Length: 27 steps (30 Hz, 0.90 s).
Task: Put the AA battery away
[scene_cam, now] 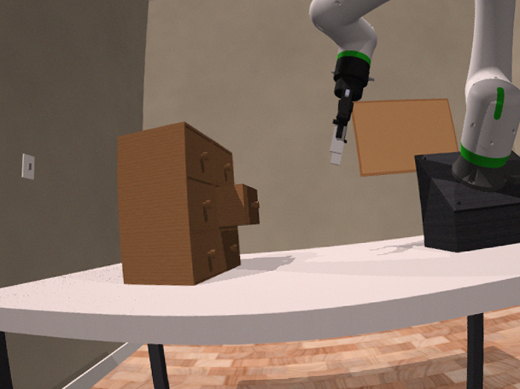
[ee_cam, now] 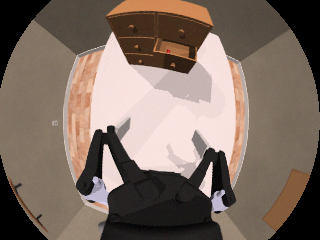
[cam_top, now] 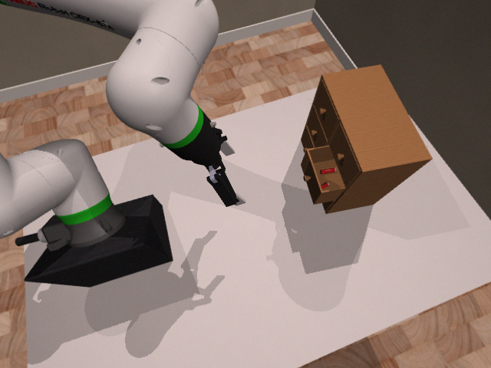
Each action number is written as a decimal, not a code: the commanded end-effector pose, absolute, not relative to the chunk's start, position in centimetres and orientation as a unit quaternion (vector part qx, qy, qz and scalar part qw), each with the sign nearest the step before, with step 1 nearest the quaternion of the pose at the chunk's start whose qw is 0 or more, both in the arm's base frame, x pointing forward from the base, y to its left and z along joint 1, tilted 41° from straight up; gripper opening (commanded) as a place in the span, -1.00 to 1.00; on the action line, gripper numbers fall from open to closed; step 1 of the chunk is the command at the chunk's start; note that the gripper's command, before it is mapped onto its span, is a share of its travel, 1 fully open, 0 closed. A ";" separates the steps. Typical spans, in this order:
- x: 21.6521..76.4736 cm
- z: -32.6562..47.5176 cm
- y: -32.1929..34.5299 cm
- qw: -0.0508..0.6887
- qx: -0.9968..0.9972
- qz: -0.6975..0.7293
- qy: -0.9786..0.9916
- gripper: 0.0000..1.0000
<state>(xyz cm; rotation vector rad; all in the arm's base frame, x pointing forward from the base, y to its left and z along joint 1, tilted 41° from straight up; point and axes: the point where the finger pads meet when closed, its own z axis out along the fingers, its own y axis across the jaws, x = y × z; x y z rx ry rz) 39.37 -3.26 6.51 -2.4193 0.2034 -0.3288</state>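
Two red AA batteries lie in the one drawer that stands out of the chest, so by my reading the sorting is done and only the closing remains. Going left to right in the top view: the arm's black pedestal (cam_top: 154,205) sits at the left on the white table (cam_top: 357,300); the gripper (cam_top: 229,196) hangs in mid-air over the middle of the table, well apart from the chest, its fingers spread wide with nothing between them, as the wrist view also shows. Then comes the small wooden chest (cam_top: 372,119) on the right, its front turned towards the arm. The open drawer (cam_top: 314,180) is in the middle row, pulled out by what looks like less than half its length and level in the exterior view. In it one AA battery (cam_top: 328,170) lies farther back and the other AA battery (cam_top: 324,185) nearer the drawer's front; I see none on the table.

What could go wrong from here lies in the push. A fast or off-centre shove on the drawer front could slide or turn the light chest out of place. Catching the knob (scene_cam: 253,205) with a finger on the way in could drag the loose tray farther out until it droops. A hard stop could also set the batteries rolling.
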 end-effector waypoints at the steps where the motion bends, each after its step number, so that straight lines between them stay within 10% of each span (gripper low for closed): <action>1: 41.2 4.9 -2.2 0.326 -0.909 -0.230 0.117 1.00; 27: 45.4 1.3 0.6 0.285 -0.817 -0.461 0.199 1.00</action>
